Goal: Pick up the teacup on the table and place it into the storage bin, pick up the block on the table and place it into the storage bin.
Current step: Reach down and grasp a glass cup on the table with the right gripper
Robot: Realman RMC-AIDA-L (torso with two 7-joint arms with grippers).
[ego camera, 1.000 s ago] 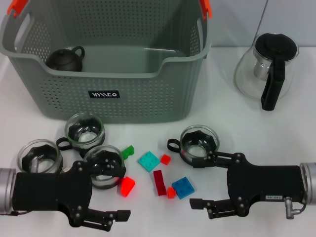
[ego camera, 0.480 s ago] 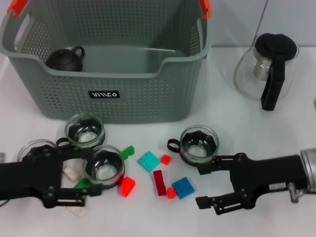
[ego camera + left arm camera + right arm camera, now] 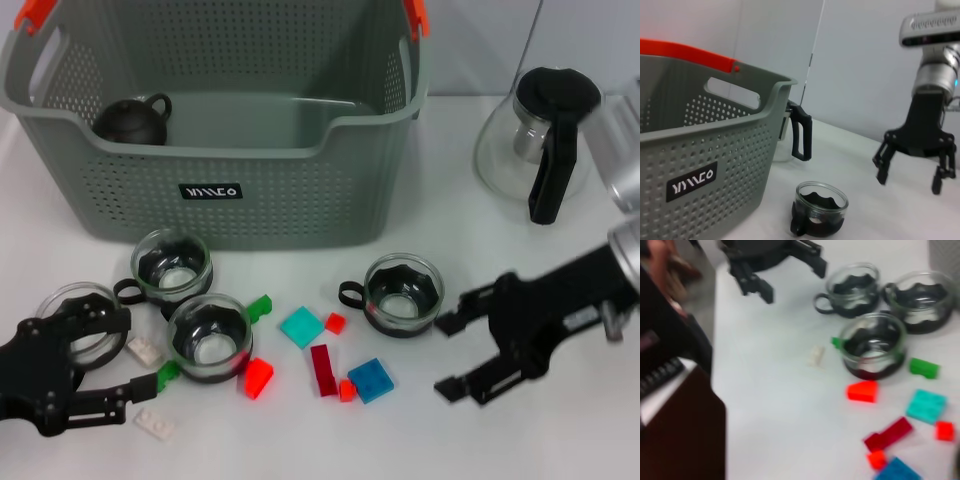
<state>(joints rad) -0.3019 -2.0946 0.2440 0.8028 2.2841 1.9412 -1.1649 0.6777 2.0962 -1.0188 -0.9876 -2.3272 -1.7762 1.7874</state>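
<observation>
A large grey perforated storage bin with orange handle clips stood at the back of the table. Four glass teacups sat upright in front of it, three clustered at the left. Small coloured blocks lay scattered between them.

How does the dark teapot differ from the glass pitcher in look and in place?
The dark teapot is small, opaque and lies inside the storage bin; the glass pitcher is larger, clear-walled with a black lid, and stands on the table outside the bin, on the robot's right. Both have a handle, and no gripper touches either.
</observation>
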